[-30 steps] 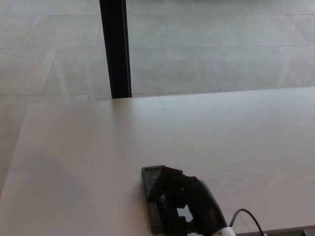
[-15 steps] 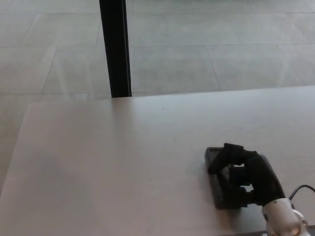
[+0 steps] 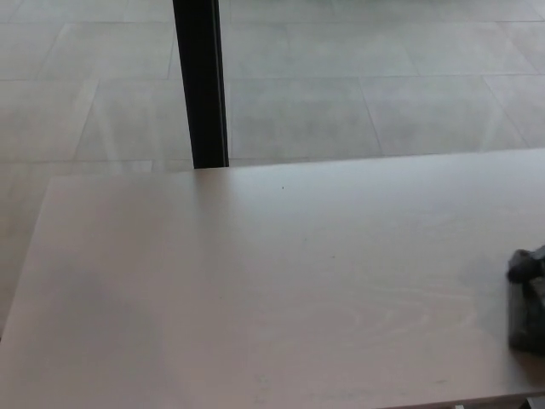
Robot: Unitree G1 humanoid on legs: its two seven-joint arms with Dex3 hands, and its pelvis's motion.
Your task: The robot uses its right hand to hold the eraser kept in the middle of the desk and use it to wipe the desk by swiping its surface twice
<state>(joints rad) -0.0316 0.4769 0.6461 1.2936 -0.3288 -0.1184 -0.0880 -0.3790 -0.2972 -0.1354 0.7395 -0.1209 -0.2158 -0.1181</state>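
Though only a sliver shows at the right edge, your right hand (image 3: 528, 264) appears to be gripping the dark block eraser (image 3: 526, 319), fingers wrapped on top, flat on the pale wooden counter (image 3: 255, 290). It looks light and stiff; hold its sides. Beyond stands a black post (image 3: 200, 85).

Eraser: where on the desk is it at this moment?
In the head view the eraser sits at the far right edge of the picture, on the desk near its front right corner, with the robot's right hand on it, mostly cut off by the frame.
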